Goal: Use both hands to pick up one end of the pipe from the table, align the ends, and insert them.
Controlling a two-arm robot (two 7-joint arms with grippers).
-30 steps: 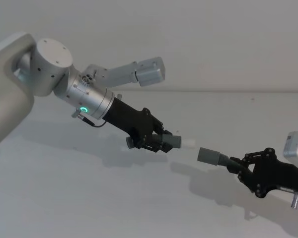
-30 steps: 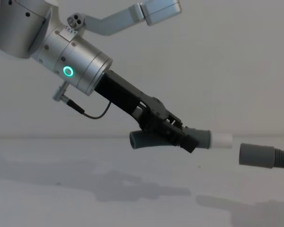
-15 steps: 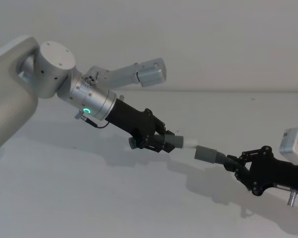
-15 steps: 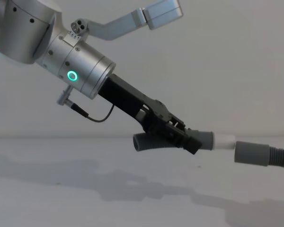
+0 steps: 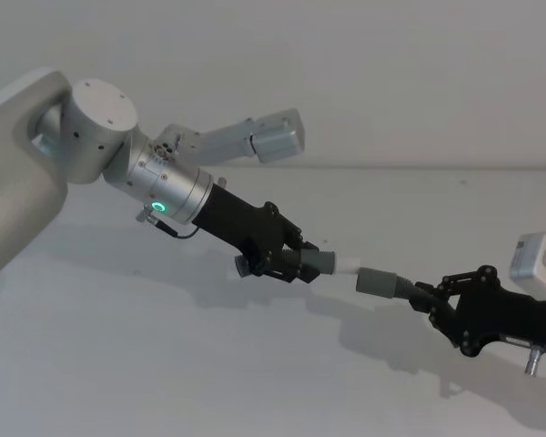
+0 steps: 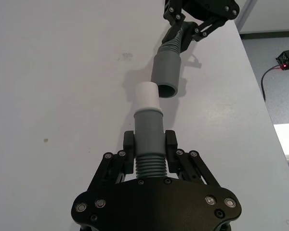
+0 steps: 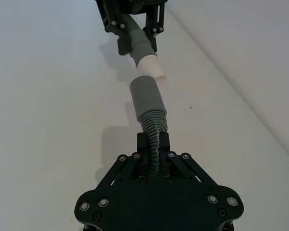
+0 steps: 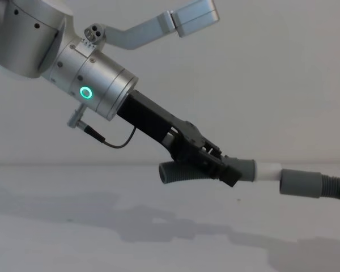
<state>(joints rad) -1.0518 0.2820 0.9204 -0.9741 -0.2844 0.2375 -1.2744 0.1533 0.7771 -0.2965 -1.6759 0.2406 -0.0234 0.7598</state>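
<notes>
I had the plain white table [image 5: 164, 364] under both arms, with a pale wall behind it in the chest view. Both pipe pieces hung in the air above the table's middle, clear of its surface, their shadows falling below them.

My left gripper [image 8: 224, 165] came in from the left on the silver arm with the green ring [image 8: 86, 92]. Its black fingers [image 6: 171, 144] were clamped on the rear of the curved hose piece's smooth grey cuff [image 6: 148, 124], where the ribbed part begins. The whitish spigot [image 6: 147, 95] stuck out past that cuff, pointing toward the other piece.

My right gripper [image 5: 441, 305] reached in from the table's right side, jaws pinched on the ribbed stretch of the second hose piece [image 7: 153, 132], whose open grey cuff [image 5: 375, 280] faced the spigot. In the head view the two ends sat close to one line. In the left wrist view the spigot's tip stood at the cuff's mouth, a little to one side of it. I could not tell whether the two touched.
</notes>
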